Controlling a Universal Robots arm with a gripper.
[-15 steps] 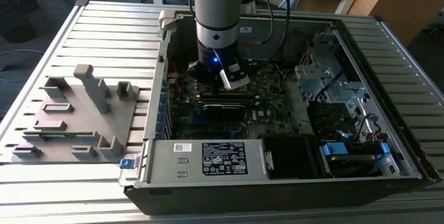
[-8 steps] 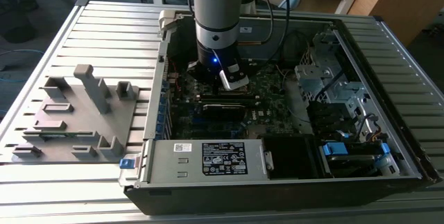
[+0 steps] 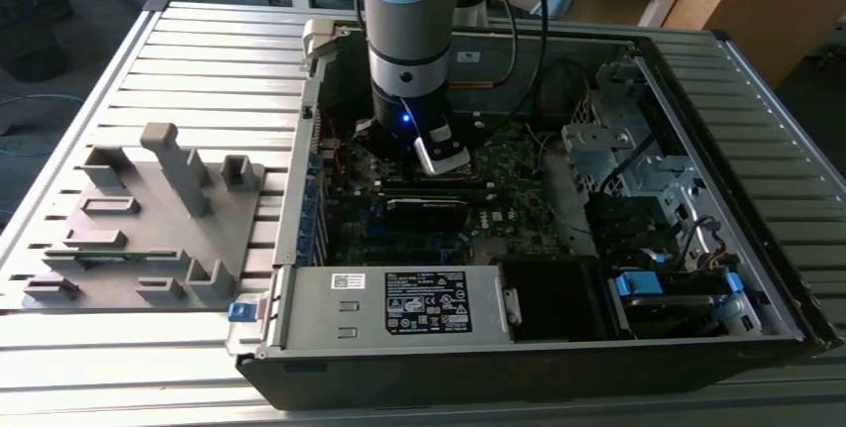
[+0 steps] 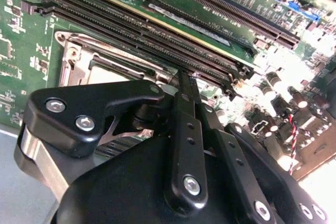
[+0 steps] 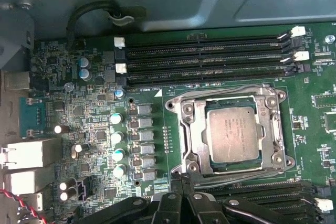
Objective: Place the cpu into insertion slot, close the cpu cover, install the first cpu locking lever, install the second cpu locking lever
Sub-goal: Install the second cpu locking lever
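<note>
PC case (image 3: 740, 278): open, lying flat on the slatted table (image 3: 198, 70); holds motherboard, PSU box (image 3: 396, 303) at 6 o'clock, drive bays at 3 o'clock.
Fixture tray (image 3: 139, 239): grey, beside the case at 9 o'clock in the exterior view; its front holders hold a thin green memory stick.
Arm (image 3: 410, 41): reaches down into the case centre, wrist low over the board.
Motherboard (image 5: 79, 77): green; black memory slots (image 5: 205, 59) at 12 o'clock of the socket, more at its 6 o'clock.
Insertion slot (image 5: 231, 132): holds the cpu (image 5: 232, 134), seated flat, silver top showing.
Cpu cover (image 5: 191, 129): frame lies down around the chip, window over it.
Levers: thin wire runs along the socket's 12 and 6 o'clock edges; can't tell if latched.
Gripper (image 5: 181, 182): jaws pinched together, nothing visibly held, tip just at the socket's 6 o'clock edge.
Step (judgement): chip in, cover down, so prob. lever work.
Next move calls for: fine tip contact on thin wire, push down and sideways under its hook w/o scraping the board.
</note>
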